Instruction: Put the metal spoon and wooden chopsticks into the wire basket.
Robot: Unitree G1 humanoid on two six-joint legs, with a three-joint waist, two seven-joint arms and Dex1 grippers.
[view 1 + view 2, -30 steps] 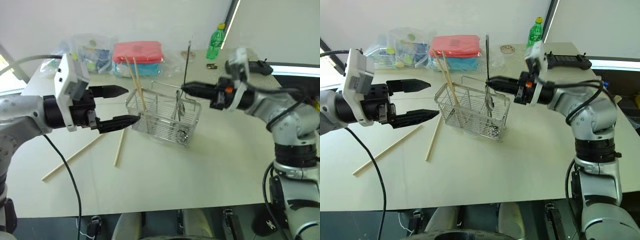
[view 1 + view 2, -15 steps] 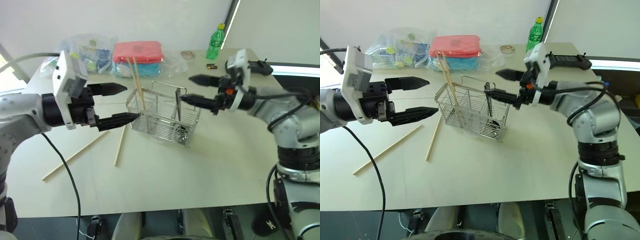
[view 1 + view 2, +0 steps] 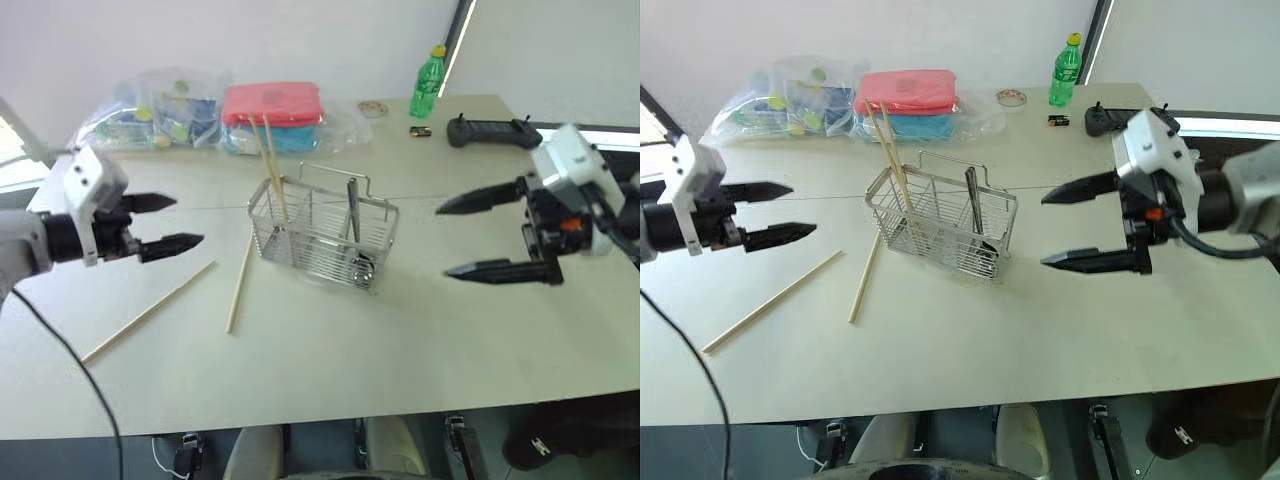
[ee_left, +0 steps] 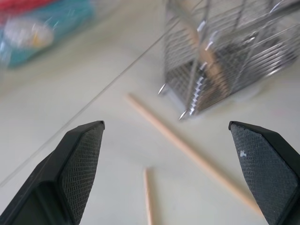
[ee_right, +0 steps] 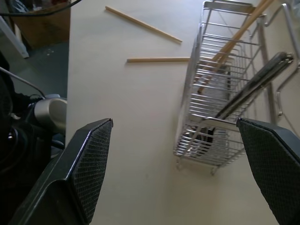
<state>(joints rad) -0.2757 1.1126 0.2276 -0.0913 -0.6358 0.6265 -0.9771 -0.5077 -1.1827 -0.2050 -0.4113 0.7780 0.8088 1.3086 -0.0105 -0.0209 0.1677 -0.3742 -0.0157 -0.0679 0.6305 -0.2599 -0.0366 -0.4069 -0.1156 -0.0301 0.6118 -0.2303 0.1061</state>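
No legible text anywhere.

Head stereo pair looks forward-down over the pale tabletop (image 3: 330,350); both eyes share the rectangular silver wire basket (image 3: 940,225). Wrist cameras sit nearer, each facing that basket from opposite sides.
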